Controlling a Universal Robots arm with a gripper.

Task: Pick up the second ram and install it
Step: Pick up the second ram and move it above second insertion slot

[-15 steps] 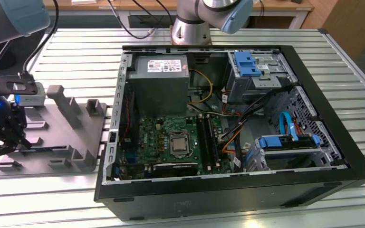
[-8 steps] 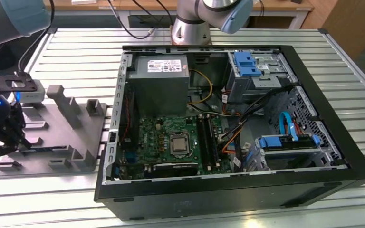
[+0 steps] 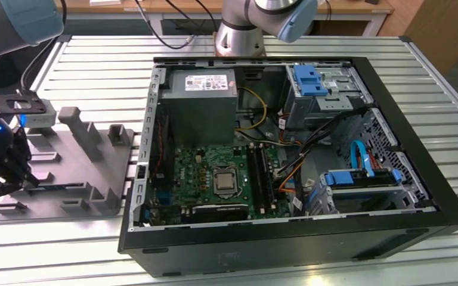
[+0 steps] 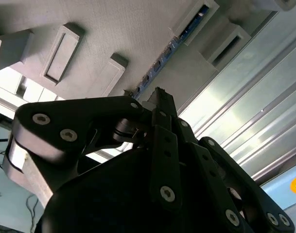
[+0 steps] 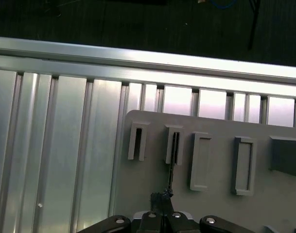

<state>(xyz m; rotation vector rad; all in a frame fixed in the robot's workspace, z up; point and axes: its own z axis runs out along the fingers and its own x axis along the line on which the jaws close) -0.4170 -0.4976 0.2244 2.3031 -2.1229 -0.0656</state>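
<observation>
Gripper clenched on second ram at grey fixture tray.
Ram stands on edge in a tray slot; tray sits on bench beside open computer case.

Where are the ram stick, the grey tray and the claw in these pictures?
Ram (image 4: 172, 46): second wrist view, its thin edge.
Tray (image 3: 102, 170): exterior view, its flat base.
Claw (image 5: 162, 198): first wrist view, between its fingertips.

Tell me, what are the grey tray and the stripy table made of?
Grey tray: looks like moulded plastic, matt, with a fine grainy surface. Stripy table: probably aluminium, judging by the silvery ribbed slats that shine brightly under the light.
</observation>
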